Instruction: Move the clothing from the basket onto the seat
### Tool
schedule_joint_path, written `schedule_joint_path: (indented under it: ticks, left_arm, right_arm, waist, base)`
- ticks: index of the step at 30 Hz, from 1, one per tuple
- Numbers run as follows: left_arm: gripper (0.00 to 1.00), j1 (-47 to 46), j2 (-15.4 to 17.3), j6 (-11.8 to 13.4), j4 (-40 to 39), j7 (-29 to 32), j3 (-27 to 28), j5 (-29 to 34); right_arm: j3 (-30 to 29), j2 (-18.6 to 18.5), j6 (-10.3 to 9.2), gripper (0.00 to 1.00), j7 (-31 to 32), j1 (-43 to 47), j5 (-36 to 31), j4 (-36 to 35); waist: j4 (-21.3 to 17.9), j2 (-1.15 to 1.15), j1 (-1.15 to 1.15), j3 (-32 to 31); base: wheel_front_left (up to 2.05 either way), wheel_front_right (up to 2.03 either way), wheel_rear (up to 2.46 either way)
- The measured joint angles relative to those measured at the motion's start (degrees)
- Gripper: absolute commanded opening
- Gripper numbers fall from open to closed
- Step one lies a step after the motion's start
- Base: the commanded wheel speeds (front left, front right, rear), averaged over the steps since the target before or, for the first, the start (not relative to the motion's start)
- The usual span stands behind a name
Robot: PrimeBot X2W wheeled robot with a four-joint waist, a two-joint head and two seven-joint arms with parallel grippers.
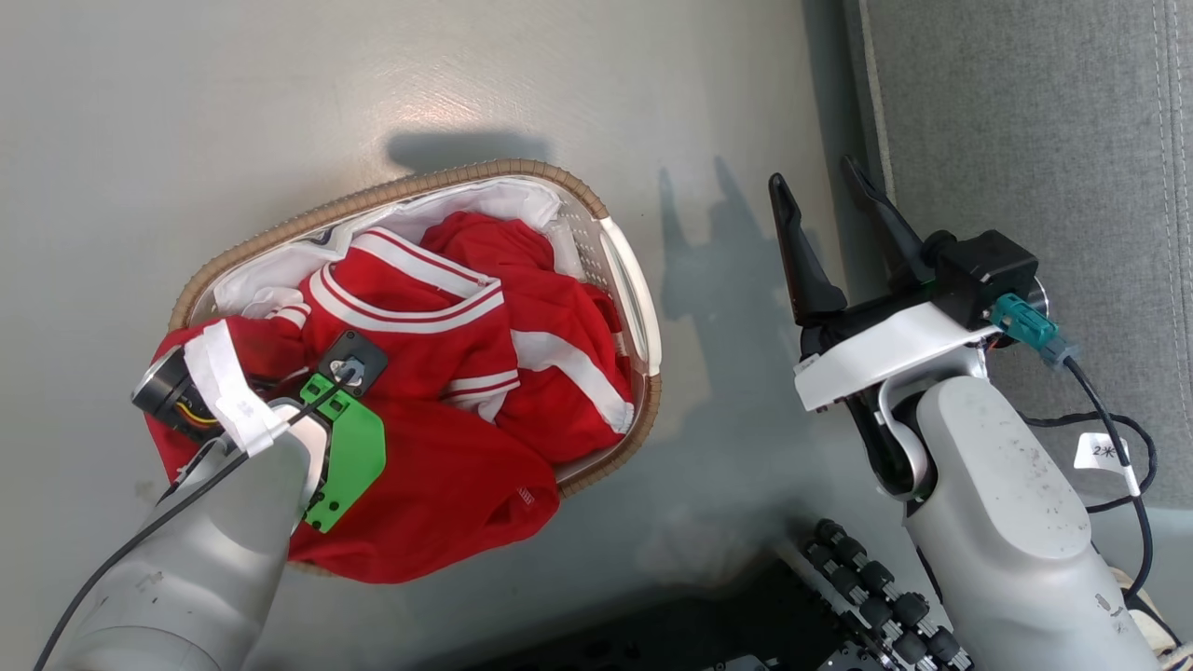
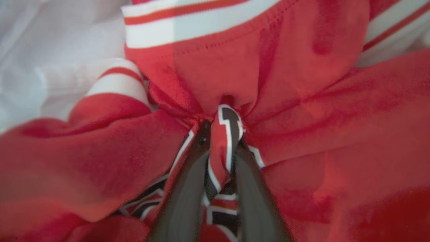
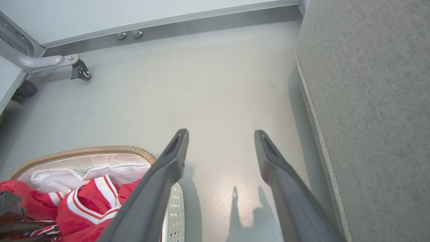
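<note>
- We see L fingers point(image 2: 222, 136) narrow, pinching a fold of clothing point(image 1: 447, 373) w/ lettering.
- Clothing heaped in basket point(image 1: 373, 198) on floor point(image 1: 280, 112).
- R fingers point(image 1: 814, 177) wide apart, holding nothing, btw basket & seat point(image 1: 1025, 112).

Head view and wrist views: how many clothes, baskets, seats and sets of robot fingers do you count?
Red garments: 2, as best the heap shows
Basket: 1
Seat: 1
Sets of fingers: 2, left fingers, right fingers
Total: 6
</note>
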Motion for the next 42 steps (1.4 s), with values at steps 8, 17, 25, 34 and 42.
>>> schedule_joint_path:
  ticks: [8, 17, 25, 34, 42]
  left_arm:
    - [0.00, 0.65, -1.09, -0.82, 0.18, -3.05, 0.66, -2.61]
    - [0.00, 2.37, -4.60, -1.34, -0.13, -11.51, 2.42, -6.42]
    - [0.00, 6.32, -6.77, -1.85, -3.96, -14.71, 4.68, -11.07]
    - [0.00, 13.24, -7.65, -2.08, -18.68, -14.97, 8.39, -14.38]
    - [0.00, 19.33, -7.92, -2.09, -30.47, -14.97, 13.44, -16.02]
  right_arm:
    - [-0.01, 0.00, 0.00, 1.00, 0.00, -0.12, 1.33, 0.16]
    - [-0.15, 0.02, 0.00, 1.00, 0.01, 1.31, 0.80, 1.76]
    - [-0.45, 0.03, 0.00, 1.00, 0.01, 4.61, -0.26, 4.41]
    - [-1.97, 0.05, 0.00, 1.00, 0.01, 9.56, -1.62, 7.21]
    - [-2.23, 0.05, 0.00, 1.00, 0.00, 13.19, -2.08, 8.54]
  waist:
    - [-0.19, 0.00, 0.00, -1.63]
    - [0.22, 0.00, 0.00, -7.23]
    - [1.32, 0.00, 0.00, -14.80]
    - [3.81, 0.00, 0.00, -24.14]
    - [6.16, 0.00, 0.00, -32.44]
  base:
    - [0.00, 0.00, 0.00]
    - [0.00, 0.00, 0.00]
    - [0.00, 0.00, 0.00]
    - [0.00, 0.00, 0.00]
    - [0.00, 0.00, 0.00]
